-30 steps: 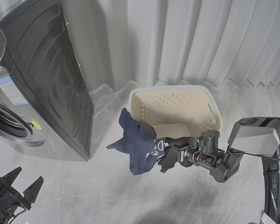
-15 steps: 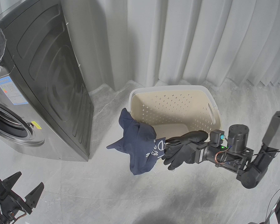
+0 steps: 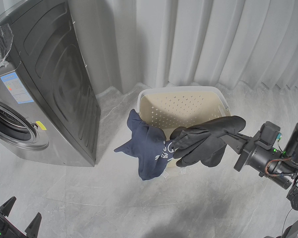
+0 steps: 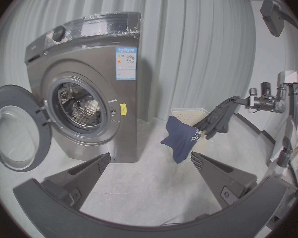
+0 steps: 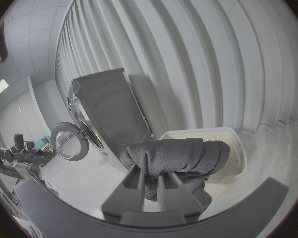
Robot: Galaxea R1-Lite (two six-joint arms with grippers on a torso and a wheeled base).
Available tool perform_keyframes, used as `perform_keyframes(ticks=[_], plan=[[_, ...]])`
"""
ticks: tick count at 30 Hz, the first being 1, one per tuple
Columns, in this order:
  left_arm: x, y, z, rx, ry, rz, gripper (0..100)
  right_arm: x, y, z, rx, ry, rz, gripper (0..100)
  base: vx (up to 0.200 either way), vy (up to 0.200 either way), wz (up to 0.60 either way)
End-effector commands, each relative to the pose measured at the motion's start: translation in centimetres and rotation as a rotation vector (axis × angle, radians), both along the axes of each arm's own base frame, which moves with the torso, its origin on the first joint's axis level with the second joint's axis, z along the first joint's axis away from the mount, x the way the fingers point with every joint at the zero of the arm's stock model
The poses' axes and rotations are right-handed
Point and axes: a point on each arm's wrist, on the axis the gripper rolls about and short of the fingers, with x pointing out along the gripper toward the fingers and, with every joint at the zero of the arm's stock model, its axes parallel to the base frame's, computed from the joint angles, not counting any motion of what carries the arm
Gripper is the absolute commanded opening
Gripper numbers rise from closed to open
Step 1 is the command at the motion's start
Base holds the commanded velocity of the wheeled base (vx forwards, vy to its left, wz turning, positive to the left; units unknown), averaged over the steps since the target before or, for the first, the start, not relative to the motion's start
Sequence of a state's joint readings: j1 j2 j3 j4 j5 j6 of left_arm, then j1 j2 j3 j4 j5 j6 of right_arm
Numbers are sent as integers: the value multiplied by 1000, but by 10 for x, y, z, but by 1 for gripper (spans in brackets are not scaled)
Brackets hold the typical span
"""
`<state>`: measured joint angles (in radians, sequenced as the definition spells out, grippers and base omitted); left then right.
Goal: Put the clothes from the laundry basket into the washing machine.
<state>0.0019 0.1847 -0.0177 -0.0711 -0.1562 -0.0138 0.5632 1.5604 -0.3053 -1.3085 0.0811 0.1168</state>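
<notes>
My right gripper (image 3: 233, 138) is shut on a black garment (image 3: 202, 139), held up in the air over the front of the cream laundry basket (image 3: 188, 93). The same black garment (image 5: 175, 156) drapes over the right gripper (image 5: 150, 179). A navy garment (image 3: 149, 147) with white print hangs over the basket's front left rim, partly on the floor. The grey washing machine (image 3: 46, 83) stands at the left, its round door (image 4: 15, 129) swung open and the drum (image 4: 77, 104) exposed. My left gripper (image 4: 149, 162) is open, held up in the air in front of the machine.
White curtains (image 3: 188, 33) hang behind the basket and the machine. Grey floor (image 3: 122, 195) lies open between the washer and the basket. The basket's curtain side sits close to the curtain folds.
My right gripper has lifted the black garment up and back to the right, out of the basket. The head camera has shifted slightly. The left gripper sits lower in the picture.
</notes>
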Motion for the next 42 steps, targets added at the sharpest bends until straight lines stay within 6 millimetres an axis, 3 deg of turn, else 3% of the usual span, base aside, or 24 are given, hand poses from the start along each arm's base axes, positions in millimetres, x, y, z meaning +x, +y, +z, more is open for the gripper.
perform_keyframes(ticks=[1,2,3,8,10,12,18,24,36,42], plan=[[-8,2,-7,27,-60,179,100,-34,-16,22,62,-95,21,0,-200,0,0],[-9,5,-7,46,-50,330,100,-41,-22,23,71,-105,-4,0,-200,0,0],[-9,6,-7,53,-48,362,100,-43,-24,24,75,-111,-15,0,-200,0,0],[-9,6,-8,51,-51,362,100,-57,-35,26,78,-109,-50,0,-200,0,0],[-9,5,-7,34,-41,317,100,-60,-37,25,75,-101,-47,0,-200,0,0],[-8,4,-13,-8,-8,117,100,-61,-36,23,71,-91,-34,0,-200,0,0],[-14,3,-15,41,-84,155,100,-59,-35,22,80,-73,-31,0,-100,0,0],[-14,4,-15,30,-90,165,100,-53,-29,30,95,-97,-28,0,0,200,0],[-14,4,-15,20,-86,167,100,-40,-16,26,76,-66,-7,0,0,200,0],[-14,4,-15,21,-86,166,100,-31,-8,32,90,-82,4,0,-200,200,0]])
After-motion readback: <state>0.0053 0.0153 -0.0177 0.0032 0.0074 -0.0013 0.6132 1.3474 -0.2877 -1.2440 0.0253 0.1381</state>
